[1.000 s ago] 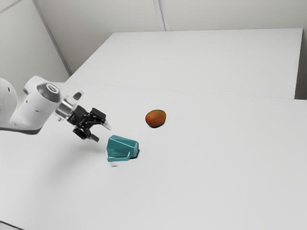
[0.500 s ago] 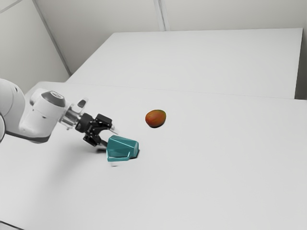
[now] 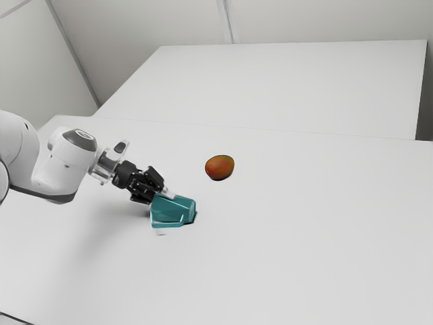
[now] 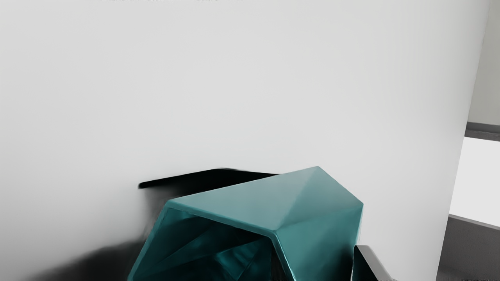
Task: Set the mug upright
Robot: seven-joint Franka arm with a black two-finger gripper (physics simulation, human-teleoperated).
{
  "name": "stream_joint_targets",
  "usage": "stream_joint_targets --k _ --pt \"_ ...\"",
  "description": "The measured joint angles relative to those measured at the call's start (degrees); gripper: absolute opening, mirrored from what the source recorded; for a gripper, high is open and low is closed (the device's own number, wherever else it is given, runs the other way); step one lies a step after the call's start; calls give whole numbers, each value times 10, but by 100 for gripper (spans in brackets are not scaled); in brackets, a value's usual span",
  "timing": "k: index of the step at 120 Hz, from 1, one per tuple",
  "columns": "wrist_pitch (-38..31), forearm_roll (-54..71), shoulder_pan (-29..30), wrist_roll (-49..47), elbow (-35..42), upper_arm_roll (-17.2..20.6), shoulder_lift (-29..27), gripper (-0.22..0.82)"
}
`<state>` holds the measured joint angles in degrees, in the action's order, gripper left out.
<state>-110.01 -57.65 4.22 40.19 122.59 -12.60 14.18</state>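
Note:
The teal faceted mug (image 3: 174, 211) lies on its side on the table, its open end toward the arm and its handle on the side nearer the exterior view's bottom. At that open end is my gripper (image 3: 164, 196), shut on the mug's wall. In the wrist view, the mug (image 4: 316, 218) shows its dark hollow inside and rim. There my gripper (image 4: 318, 269) has one fingertip against the outside of the wall; a dark sliver just inside the rim appears to be the other, mostly hidden by the mug.
An orange-brown fruit (image 3: 220, 167) rests on the white table (image 3: 304, 223), beyond the mug and toward the exterior view's right. Farther back is another white surface (image 3: 291, 84), with pale walls behind it.
My gripper has moved toward the exterior view's right and down to the mug, and its fingers have drawn together on the wall. The mug and fruit have not visibly moved.

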Motion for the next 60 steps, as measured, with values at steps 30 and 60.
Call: stream_joint_targets --k 30,60 --pt "-1 -16 -6 10 0 0 -9 -11" --pt "-1 -43 -20 16 0 0 -18 -16"
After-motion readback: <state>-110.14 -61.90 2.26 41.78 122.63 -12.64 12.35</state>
